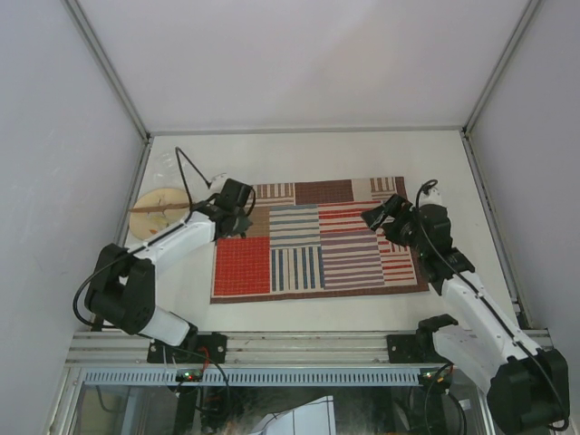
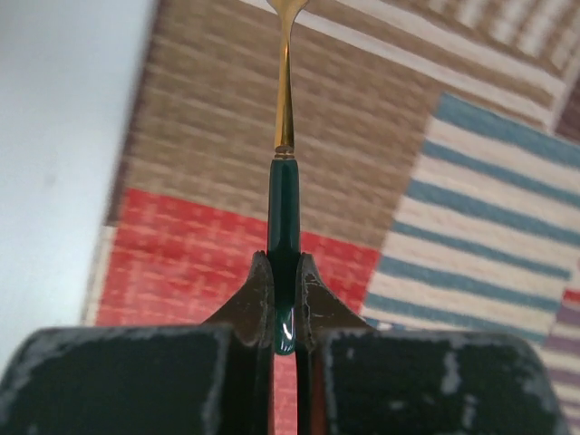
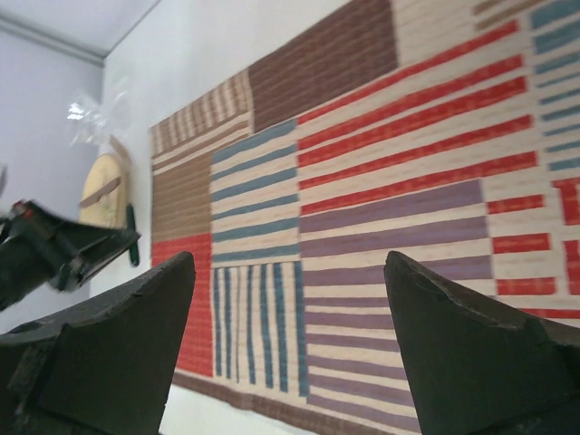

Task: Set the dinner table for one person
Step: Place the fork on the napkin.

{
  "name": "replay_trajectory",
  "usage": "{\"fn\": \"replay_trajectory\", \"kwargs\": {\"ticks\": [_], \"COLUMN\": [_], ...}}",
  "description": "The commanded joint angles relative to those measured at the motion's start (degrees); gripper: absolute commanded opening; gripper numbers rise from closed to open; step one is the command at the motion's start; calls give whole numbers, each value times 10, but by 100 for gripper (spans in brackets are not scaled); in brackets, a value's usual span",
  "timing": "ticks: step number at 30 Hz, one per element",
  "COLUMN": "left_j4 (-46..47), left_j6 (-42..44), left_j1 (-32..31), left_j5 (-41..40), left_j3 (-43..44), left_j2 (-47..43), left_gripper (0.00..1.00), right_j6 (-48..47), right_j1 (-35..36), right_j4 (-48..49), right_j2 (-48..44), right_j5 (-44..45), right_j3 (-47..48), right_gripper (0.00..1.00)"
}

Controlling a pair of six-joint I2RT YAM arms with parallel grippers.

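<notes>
**From above:** the left hand [image 1: 237,207] hangs over the far-left corner of the red, brown and blue striped patchwork placemat [image 1: 317,245]. The mat lies in the middle of the large matte white rail-edged surface [image 1: 317,154]. A pale round plate [image 1: 149,201] sits on that surface near the mat's left edge, partly under the left forearm. The right hand [image 1: 385,217] hovers over the mat's right side, well apart from the plate.

**At the left wrist:** the left hand is clamped tight on the dark green handle of a slim gold-stemmed utensil [image 2: 283,208]. Its head runs off the top of the picture, so fork or spoon cannot be told. Its long axis points straight out from the fingers [image 2: 254,304], over the mat's brown and red patches, with white surface showing alongside.

**At the right wrist:** the right hand's fingers [image 3: 118,353] stand wide apart and hold nothing. The mat spreads ahead of them, and the plate and a crumpled clear plastic wrapper [image 3: 95,113] lie at the far side.

The setting-down looks to fall to the left arm, which is the nearer one to the mat's left side. It likely turns on bringing the utensil's axis in line with that edge.
</notes>
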Motion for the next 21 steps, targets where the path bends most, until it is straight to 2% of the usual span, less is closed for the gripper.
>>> {"fn": "replay_trajectory", "kwargs": {"ticks": [1,11,21], "left_j4": [61,108,130], "left_j6": [89,155,176], "left_j1": [-47,-114,-122], "left_j5": [69,87,86], "left_j3": [-1,-31,-103], "left_j2": [7,56,37], "left_gripper": [0,0,0], "right_j6": [6,12,-2], "right_j1": [-24,-45,-66], "right_j4": [37,75,72], "right_j2": [38,109,121], "right_j5": [19,40,51], "right_j3": [-2,10,37], "right_gripper": [85,85,85]}}
